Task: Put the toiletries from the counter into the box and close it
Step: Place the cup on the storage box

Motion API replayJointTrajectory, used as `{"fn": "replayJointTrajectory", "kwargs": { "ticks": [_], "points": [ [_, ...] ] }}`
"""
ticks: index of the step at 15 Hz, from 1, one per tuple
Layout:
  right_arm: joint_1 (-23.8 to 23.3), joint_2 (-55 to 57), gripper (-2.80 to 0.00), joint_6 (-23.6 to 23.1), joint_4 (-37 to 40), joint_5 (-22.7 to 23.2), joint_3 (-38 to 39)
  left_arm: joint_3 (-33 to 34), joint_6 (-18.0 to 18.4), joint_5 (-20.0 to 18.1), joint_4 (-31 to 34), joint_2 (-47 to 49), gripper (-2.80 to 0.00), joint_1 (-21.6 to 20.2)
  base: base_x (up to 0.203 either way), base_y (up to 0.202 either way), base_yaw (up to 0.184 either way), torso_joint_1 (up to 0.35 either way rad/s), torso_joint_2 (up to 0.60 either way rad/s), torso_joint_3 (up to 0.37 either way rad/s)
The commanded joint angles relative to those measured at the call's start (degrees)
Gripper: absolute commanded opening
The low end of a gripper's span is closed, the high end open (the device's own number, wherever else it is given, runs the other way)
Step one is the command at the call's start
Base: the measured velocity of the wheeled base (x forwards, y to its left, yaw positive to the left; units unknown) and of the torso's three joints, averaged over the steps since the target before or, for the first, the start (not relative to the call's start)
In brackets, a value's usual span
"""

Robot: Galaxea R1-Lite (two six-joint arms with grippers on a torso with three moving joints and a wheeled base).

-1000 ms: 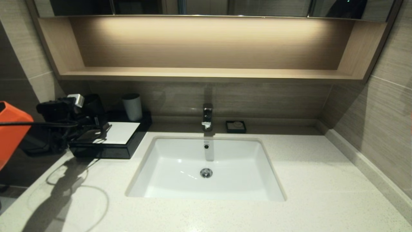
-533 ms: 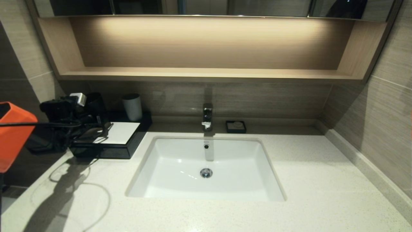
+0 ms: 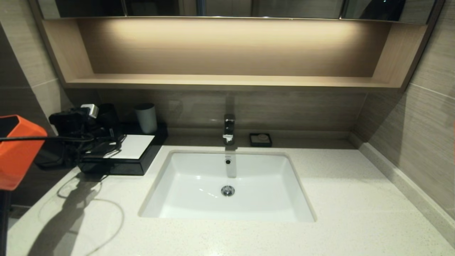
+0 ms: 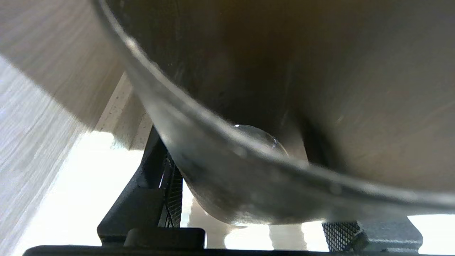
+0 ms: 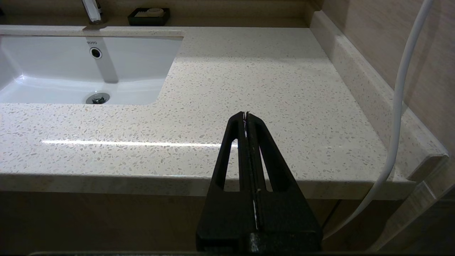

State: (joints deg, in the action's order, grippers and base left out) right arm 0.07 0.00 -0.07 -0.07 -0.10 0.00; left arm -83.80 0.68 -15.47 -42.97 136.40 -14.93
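One counter (image 3: 355, 199) with one basin (image 3: 199, 177), and one box (image 3: 138, 156) at its back left corner. Two cups by the box: grey cup (image 3: 146, 118) standing behind, dark cup (image 3: 106, 114) clamped between left gripper (image 4: 256, 213) jaws over the box. Right gripper (image 5: 246, 115) jaws pressed together, at the counter's front edge

A warm strip light glows along the back of the shelf (image 3: 227, 49), leaving the walls to the left and right dim. The arm throws a long soft shadow on the near left counter (image 3: 355, 213). The basin (image 3: 227, 199) shines white. The cup (image 4: 284, 106) fills the left wrist view, blurred, with glare behind.
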Motion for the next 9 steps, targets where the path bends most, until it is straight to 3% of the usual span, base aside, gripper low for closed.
{"fn": "replayJointTrajectory", "kwargs": {
  "ticks": [1,9],
  "points": [
    [0.0,0.0,-2.80,0.0,0.0,0.0,0.1,-1.6,0.0,-0.1,-0.3,1.5,-2.80,-0.1,0.000,0.000,0.000,0.000,0.00,0.000],
    [0.0,0.0,-2.80,0.0,0.0,0.0,0.1,-7.6,-0.1,-0.1,2.6,4.1,-2.80,-0.1,0.000,0.000,0.000,0.000,0.00,0.000]
  ]
}}
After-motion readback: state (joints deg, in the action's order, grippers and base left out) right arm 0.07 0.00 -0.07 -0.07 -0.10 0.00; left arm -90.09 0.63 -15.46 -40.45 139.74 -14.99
